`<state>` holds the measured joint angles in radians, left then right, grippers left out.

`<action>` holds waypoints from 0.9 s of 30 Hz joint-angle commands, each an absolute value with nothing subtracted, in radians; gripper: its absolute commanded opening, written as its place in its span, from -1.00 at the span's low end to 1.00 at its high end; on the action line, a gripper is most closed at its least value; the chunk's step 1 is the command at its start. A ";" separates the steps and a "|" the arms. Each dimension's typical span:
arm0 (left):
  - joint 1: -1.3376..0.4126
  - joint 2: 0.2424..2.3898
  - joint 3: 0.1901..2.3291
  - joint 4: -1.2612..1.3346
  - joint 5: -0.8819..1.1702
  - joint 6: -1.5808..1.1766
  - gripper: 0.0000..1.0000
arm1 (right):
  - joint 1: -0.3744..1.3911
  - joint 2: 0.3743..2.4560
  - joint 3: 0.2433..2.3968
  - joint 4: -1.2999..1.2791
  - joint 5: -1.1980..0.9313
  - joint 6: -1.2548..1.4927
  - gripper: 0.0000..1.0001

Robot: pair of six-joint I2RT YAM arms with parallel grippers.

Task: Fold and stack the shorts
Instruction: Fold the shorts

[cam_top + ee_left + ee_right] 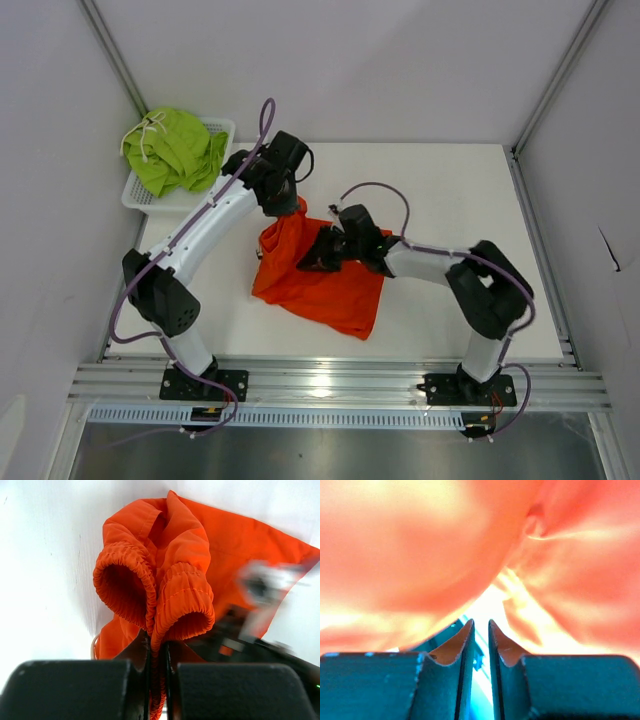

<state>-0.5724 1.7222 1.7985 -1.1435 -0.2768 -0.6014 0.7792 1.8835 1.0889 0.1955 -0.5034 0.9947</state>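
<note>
The white desk point(450, 200) carries the job, with both arms reaching in from its near edge to meet over the middle.

The orange shorts point(320, 290) lie there, mostly spread on the surface, with one end drawn up into a peak. That raised end looks to be a way of letting the cloth hang and straighten before a fold. No fold is finished yet, so the task seems to be at an early stage.

A white mesh basket point(135, 195) sits at the far left corner, well apart from the work. The green shorts point(175, 150) are bunched inside it with their drawstring loose on top. They are untouched, likely waiting their turn to be folded and stacked.

The left fingers point(132, 655) are clamped together on the orange waistband point(170, 600), which bulges in two gathered loops just above the grip. Holding the elastic gives a firm, thick edge that should not slip.

The right fingers point(452, 647) stand slightly apart, a narrow gap with light showing through and no cloth seen between them. Orange fabric fills the wrist view right above them, so they are close under or against the shorts, probably placed to take a second hold lower on the cloth.
</note>
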 commanded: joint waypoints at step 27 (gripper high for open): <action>-0.811 1.811 1.763 -1.086 -0.399 -0.762 -1.00 | 0.457 1.653 0.896 -0.239 -0.065 0.591 -0.62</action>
<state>-0.7799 1.7760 1.7576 -1.1141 -0.3729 -0.7090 0.4614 1.5944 0.8482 -0.2218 -0.1154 0.6407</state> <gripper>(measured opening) 0.056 0.195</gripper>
